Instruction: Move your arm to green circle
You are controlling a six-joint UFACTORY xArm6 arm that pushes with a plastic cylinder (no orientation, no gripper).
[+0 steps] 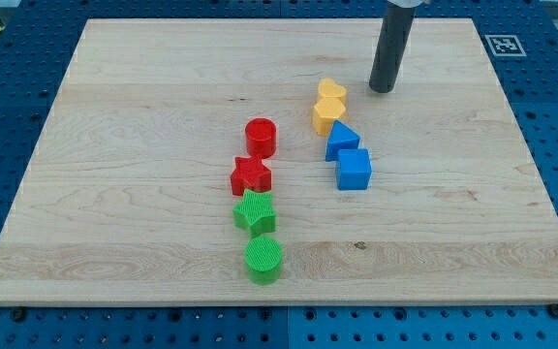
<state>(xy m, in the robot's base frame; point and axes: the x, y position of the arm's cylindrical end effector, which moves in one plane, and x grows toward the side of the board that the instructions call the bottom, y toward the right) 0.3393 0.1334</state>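
Note:
The green circle (263, 259) is a round green block near the view's bottom, at the lower end of a column of blocks. Above it sit a green star (255, 212), a red star (251, 175) and a red circle (261, 137). My tip (383, 90) is at the lower end of the dark rod in the view's upper right. It stands far from the green circle, up and to the right of it, just right of the yellow heart (331, 92).
A yellow hexagon-like block (327, 115), a blue triangle-like block (341, 140) and a blue cube (354, 169) form a second column between my tip and the green circle. The wooden board (114, 145) lies on a blue perforated table. A marker tag (504, 45) sits at the board's top right corner.

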